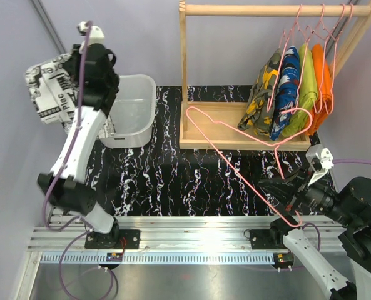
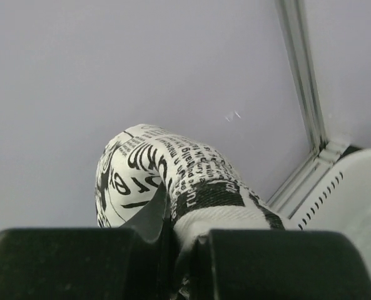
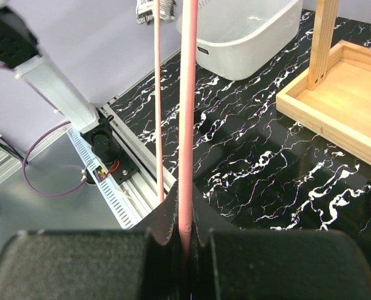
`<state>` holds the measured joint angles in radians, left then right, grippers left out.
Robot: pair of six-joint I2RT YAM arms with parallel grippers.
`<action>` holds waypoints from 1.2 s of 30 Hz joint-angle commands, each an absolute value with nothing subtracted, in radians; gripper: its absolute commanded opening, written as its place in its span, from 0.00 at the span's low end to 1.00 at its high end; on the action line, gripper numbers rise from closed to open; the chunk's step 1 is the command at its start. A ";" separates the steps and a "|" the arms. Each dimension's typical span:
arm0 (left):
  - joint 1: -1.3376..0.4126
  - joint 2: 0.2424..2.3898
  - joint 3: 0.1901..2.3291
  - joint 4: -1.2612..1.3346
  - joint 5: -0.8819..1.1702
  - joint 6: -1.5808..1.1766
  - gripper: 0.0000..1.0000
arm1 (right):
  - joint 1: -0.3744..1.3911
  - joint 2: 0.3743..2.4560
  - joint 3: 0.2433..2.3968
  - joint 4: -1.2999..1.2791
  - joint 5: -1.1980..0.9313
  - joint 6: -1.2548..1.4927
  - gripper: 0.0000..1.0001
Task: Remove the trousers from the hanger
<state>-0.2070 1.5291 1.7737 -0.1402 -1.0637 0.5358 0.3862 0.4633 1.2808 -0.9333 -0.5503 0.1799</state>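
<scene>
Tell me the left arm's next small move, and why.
Probably swing the left end effector rightward toward the white bin. It is shut on the black-white print trousers, which hang clear of the pink hanger held bare by the right end effector, so only dropping them off seems left.

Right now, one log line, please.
left gripper: shut on print trousers | right gripper: shut on bare hanger | rack: camo trousers, blue trousers, green trousers, orange trousers

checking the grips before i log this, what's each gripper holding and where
The left gripper pinches a fold of the black-and-white print trousers; the right gripper clamps the empty pink hanger on its wire.
</scene>
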 commanded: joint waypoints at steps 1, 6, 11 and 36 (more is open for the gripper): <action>-0.207 1.736 1.854 -0.130 -1.034 0.562 0.00 | 0.393 0.465 1.321 -0.937 -0.563 0.189 0.00; -0.218 1.998 2.009 -0.311 -0.989 0.408 0.00 | 0.391 0.453 1.348 -0.950 -0.542 0.186 0.00; -0.224 2.259 2.166 -0.403 -0.945 0.347 0.00 | 0.391 0.471 1.385 -0.954 -0.545 0.172 0.00; -0.279 2.042 2.241 -0.601 -0.736 0.132 0.99 | 0.393 0.563 1.351 -0.903 -0.304 0.221 0.00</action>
